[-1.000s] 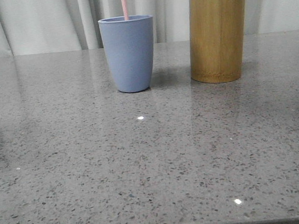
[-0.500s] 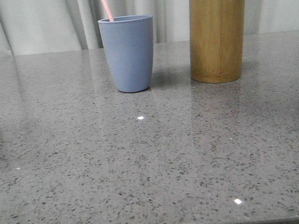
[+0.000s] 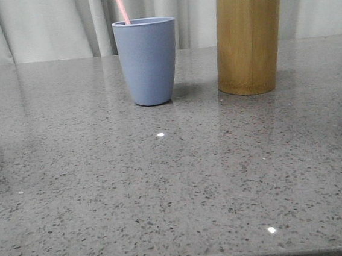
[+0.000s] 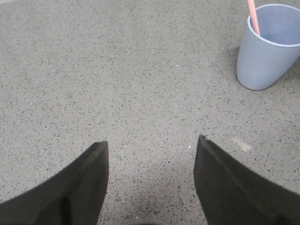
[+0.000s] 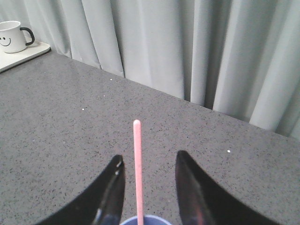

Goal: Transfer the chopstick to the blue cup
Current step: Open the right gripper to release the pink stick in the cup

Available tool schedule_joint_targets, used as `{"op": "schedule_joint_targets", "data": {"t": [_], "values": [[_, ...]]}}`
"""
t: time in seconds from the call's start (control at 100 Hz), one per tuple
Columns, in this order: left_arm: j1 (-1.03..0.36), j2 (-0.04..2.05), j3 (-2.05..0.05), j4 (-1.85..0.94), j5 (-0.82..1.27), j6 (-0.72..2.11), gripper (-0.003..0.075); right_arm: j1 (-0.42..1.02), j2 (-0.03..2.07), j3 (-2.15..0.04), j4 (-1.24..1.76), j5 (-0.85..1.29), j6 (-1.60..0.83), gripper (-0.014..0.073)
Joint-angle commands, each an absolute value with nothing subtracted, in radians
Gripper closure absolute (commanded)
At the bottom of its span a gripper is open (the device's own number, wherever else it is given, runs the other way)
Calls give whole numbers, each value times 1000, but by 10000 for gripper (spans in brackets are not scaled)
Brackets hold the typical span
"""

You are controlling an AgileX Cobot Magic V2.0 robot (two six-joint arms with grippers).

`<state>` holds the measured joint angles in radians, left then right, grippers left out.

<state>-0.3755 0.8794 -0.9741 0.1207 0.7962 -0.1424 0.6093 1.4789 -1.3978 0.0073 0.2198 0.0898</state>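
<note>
The blue cup [image 3: 147, 60] stands upright on the grey speckled table [image 3: 164, 183]. A pale-pink chopstick [image 3: 121, 5] stands in it and leans to the left against the rim. The cup also shows in the left wrist view [image 4: 268, 47] with the chopstick [image 4: 253, 16] inside. My left gripper [image 4: 151, 145] is open and empty above bare table, apart from the cup. My right gripper [image 5: 148, 161] is open, its jaws on either side of the chopstick [image 5: 137, 168] without touching it, above the cup's rim [image 5: 140, 219]. Neither gripper shows in the front view.
A taller tan bamboo cylinder holder [image 3: 248, 40] stands to the right of the blue cup. Grey curtains [image 3: 40, 25] hang behind the table. A white smiley mug [image 5: 13, 36] sits on a pale tray off the table's far side.
The chopstick stood near upright in the cup earlier; it has tipped to the left against the rim and has stayed there since.
</note>
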Motion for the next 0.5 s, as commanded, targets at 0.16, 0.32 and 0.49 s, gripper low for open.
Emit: {"op": "schedule_joint_targets", "data": {"t": [0.16, 0.32, 0.49], "values": [[-380, 839, -994, 133, 714, -164, 323, 561, 1316, -1303, -9, 156, 80, 306], [-380, 817, -994, 173, 714, -182, 323, 498, 1236, -1211, -9, 159, 80, 306], [-380, 791, -992, 199, 714, -197, 323, 429, 1144, -1109, -9, 159, 80, 306]]}}
